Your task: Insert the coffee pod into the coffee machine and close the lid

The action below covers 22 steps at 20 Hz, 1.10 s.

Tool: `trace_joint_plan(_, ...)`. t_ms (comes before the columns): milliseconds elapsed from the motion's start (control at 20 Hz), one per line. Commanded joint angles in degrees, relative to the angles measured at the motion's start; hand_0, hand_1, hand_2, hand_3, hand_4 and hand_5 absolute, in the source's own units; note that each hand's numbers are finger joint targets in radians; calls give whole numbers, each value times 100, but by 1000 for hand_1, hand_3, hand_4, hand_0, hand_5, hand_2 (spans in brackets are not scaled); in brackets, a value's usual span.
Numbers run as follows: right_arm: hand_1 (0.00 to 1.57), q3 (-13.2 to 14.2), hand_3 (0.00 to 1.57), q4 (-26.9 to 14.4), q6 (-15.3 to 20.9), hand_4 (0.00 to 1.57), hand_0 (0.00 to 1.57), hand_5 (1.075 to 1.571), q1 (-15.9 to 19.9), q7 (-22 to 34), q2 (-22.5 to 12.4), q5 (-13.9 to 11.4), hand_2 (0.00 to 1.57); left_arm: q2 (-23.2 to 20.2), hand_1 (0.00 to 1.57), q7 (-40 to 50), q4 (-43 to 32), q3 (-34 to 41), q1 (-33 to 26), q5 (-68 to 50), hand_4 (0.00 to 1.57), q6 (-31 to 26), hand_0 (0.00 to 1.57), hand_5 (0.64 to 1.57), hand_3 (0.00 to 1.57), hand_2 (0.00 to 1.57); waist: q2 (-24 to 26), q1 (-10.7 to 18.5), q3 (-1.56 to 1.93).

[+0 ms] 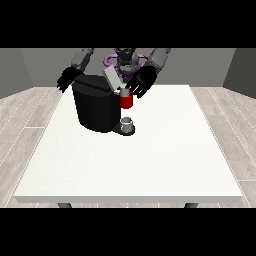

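Reaching over the far edge of the white table (150, 165), the hand at the view's right (141, 82) hangs just above the red head of the coffee machine (95, 106), its fingers at the grey coffee pod. The hand at the view's left (66, 79) hovers behind the machine's far corner, fingers relaxed. The grey lid (112, 78) stands tilted open; the coffee pod shows just above the red holder (126, 101). The risk, as judged from here: a lid pushed off-line could jam on a crooked pod or shove the machine toward the table's left edge. The machine is a matte black rounded block; a small pale cup (128, 123) sits on its drip tray.
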<state>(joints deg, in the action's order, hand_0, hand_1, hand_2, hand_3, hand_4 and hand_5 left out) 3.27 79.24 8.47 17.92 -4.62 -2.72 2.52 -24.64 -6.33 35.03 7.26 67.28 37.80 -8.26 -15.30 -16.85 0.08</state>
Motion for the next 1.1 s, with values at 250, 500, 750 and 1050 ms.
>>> trace_joint_plan(250, 0, 156, 0, -348, 109, 380, 0, 1571, -192, -282, 50, 9, 0, 24, 1085, 39, 95, -190, 61, 163, 403, -252, 1085, 1571, 956, 1132, 124, 209, -3)
trace_joint_plan(500, 0, -191, 0, 130, 202, 438, 0, 1571, -49, 60, 155, -186, 0, -151, 1050, -140, -79, -36, 97, 184, 364, -49, 1050, 1571, 962, 1119, -24, -32, -8)
trace_joint_plan(750, 0, -135, 0, 101, 111, 458, 0, 1571, -82, 145, 88, -103, 0, -247, 912, -298, -91, -114, 39, 250, 363, -260, 912, 1571, 865, 1022, 43, 44, -7)
trace_joint_plan(1050, 0, -99, 0, -109, 355, 411, 0, 1571, 136, -48, 204, -222, 0, -162, 0, -190, -41, -433, 174, 578, 0, -414, 0, 1571, 0, 0, -78, 77, -6)
